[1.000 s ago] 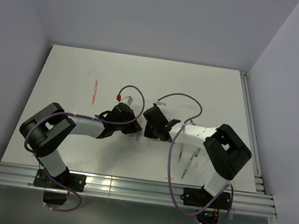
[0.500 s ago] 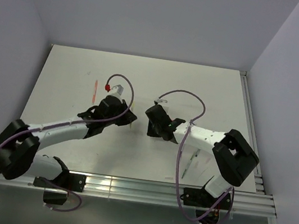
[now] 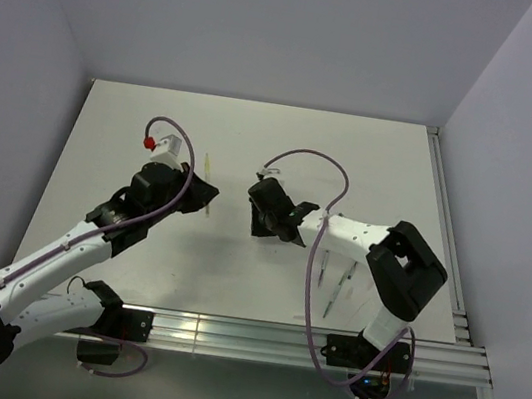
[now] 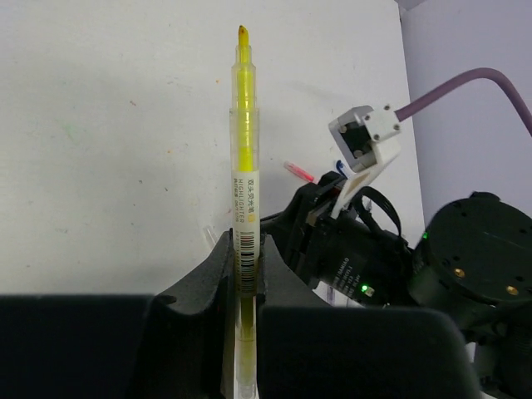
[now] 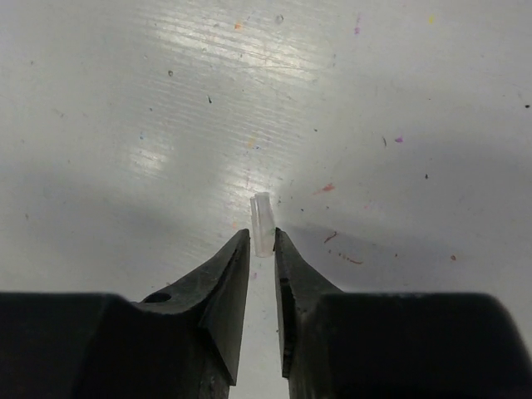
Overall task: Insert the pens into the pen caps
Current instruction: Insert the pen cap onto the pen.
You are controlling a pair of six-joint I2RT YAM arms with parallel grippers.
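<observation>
Over white tabletop (image 3: 373, 166), left jaws clamp a yellow pen (image 4: 244, 166); right jaws, narrowly parted, flank a clear cap (image 5: 263, 223).

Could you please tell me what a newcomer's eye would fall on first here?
The yellow pen stands out, clamped in the left gripper with its uncapped tip pointing away over the white table. In the right wrist view, a tiny clear cap sits between the tips of the right gripper.
</observation>
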